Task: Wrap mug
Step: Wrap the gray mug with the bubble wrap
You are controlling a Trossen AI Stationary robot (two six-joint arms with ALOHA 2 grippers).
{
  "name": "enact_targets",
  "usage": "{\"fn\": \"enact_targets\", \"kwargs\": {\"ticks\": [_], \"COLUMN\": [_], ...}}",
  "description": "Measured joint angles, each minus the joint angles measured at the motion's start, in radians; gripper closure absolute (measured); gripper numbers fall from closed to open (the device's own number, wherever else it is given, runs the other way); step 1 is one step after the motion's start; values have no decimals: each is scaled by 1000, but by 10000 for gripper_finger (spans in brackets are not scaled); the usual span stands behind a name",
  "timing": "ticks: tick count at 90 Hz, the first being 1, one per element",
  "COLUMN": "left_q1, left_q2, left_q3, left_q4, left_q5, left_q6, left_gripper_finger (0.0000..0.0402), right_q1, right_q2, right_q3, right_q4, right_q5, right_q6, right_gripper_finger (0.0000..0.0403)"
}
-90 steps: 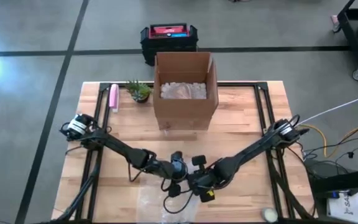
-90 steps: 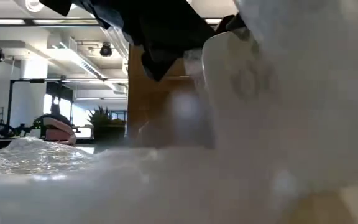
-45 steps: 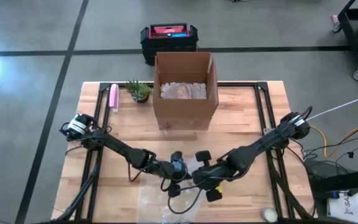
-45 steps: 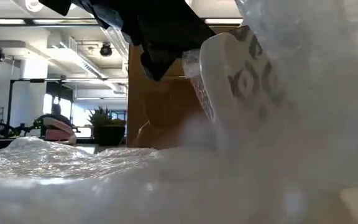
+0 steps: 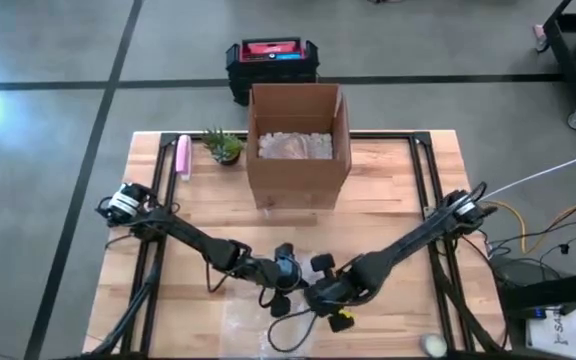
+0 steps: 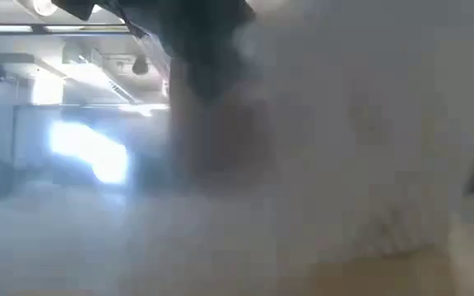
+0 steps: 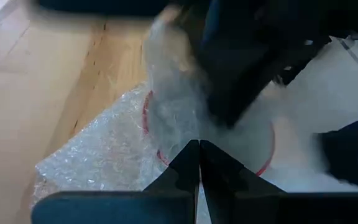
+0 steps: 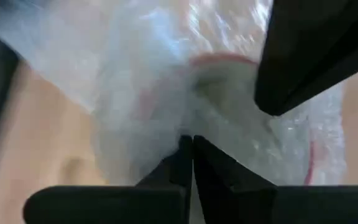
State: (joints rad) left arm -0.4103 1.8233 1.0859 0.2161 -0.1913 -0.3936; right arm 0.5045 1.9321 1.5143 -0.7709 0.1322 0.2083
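A white mug with a red rim (image 7: 166, 127) lies near the middle of the table's near edge, under a clear sheet of bubble wrap (image 5: 268, 322). In the right wrist view the mug (image 8: 225, 84) shows through the wrap (image 8: 142, 93). My left gripper (image 5: 285, 300) and my right gripper (image 5: 318, 299) meet over the mug, each shut on wrap. From above, both grippers hide the mug. The low view shows mostly blurred white wrap (image 6: 319, 164). My left gripper pinches bubble wrap (image 7: 188, 134) between its two shut fingers, right beside the mug's red rim; whether it has an edge or a fold, I cannot tell. The rest of the sheet lies on the table. My right gripper pinches a bunched part of the wrap (image 8: 176, 127) between its shut fingers, close over the mug. The wrap spreads away from the fingertips over the mug's rim (image 8: 219, 60).
An open cardboard box (image 5: 298, 145) stands at the far middle of the table, with a small plant (image 5: 225, 147) and a pink object (image 5: 182, 157) to its left. A black and red case (image 5: 273, 62) sits on the floor beyond. A pale round thing (image 5: 431, 344) lies near right.
My right gripper swung a little toward the table's right edge, then came back toward the left gripper and the near edge. The wrap it holds has been drawn across the mug, which showed in the low view and is now hidden by white blur.
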Motion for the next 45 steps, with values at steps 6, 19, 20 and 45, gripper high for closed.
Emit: {"fn": "enact_targets", "kwargs": {"ticks": [6,19,20,45], "left_q1": [0,0,0,-13], "left_q2": [0,-12,-16,-205], "left_q3": [0,0,-1,0], "left_q4": [0,-8,-10,-320], "left_q5": [0,20,26,31], "left_q6": [0,0,0,-76], "left_gripper_finger": [401,401,401,402], "right_q1": [-14,-25,-25,-25], "right_q2": [22,52,52,45], "right_q3": [2,5,5,1], "right_q4": [3,13,13,19], "right_q5": [17,17,18,18], "right_q6": [-5,-18,-18,-13], "right_gripper_finger": [403,403,403,403]}}
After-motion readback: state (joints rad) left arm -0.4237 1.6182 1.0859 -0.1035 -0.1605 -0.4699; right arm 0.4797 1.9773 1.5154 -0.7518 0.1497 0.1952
